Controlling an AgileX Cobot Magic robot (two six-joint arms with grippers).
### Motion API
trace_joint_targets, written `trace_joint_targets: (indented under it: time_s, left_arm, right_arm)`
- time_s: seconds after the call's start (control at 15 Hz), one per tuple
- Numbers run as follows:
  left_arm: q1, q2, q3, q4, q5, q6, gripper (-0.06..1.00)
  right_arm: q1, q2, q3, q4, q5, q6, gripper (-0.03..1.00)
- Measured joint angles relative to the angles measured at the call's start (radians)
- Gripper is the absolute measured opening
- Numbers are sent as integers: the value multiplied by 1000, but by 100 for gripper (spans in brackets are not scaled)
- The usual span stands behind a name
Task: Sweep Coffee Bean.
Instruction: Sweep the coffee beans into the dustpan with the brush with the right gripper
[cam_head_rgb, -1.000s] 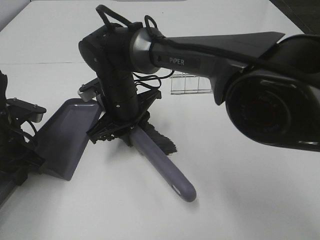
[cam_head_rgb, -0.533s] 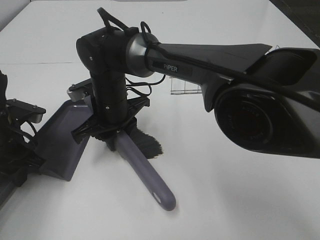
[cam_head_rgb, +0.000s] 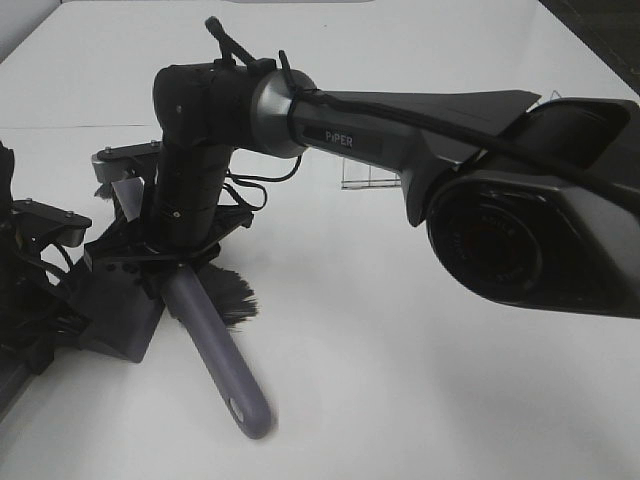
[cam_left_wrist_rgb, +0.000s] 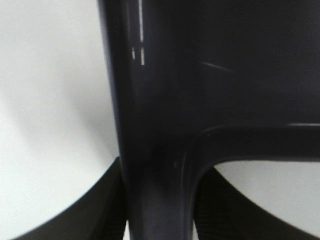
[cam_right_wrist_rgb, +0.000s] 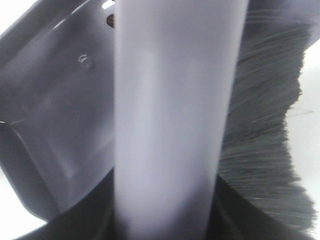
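- The right gripper (cam_head_rgb: 165, 262) clamps the smooth lilac brush (cam_head_rgb: 228, 365), whose long axis runs from 11 to 5 o'clock.
- The glossy plastic dustpan (cam_head_rgb: 112, 318) lies at 8 o'clock, gripped by the left gripper (cam_left_wrist_rgb: 160, 220).
- The coffee bean (cam_right_wrist_rgb: 110, 20): one brown speck shows inside the dustpan; the others are hidden.

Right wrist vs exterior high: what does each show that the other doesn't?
Only right wrist: the inside of the dustpan up close, and a small brown speck beside the brush handle, possibly a bean. Only exterior high: the right arm reaching across, the clear stand behind it, the table around. Both: the brush, its black bristles and the dustpan.
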Motion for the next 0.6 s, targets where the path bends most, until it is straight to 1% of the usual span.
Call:
trace_joint_targets:
  time_s: [0.2,0.33,0.4,0.47,0.6]
  left_arm:
    - [0,0,0,-3,0,0,34]
    - [0,0,0,-6,1,0,34]
    - [0,0,0,-6,1,0,34]
    - [0,0,0,-10,1,4,34]
    - [0,0,0,-12,1,5,34]
  right_arm:
    - [0,0,0,5,-19,-1,36]
    - [0,-5,0,6,-57,-3,36]
    - [0,-9,-5,6,-68,-13,36]
    - [0,-9,-45,6,-78,-55,36]
    - [0,-9,-86,6,-73,-78,36]
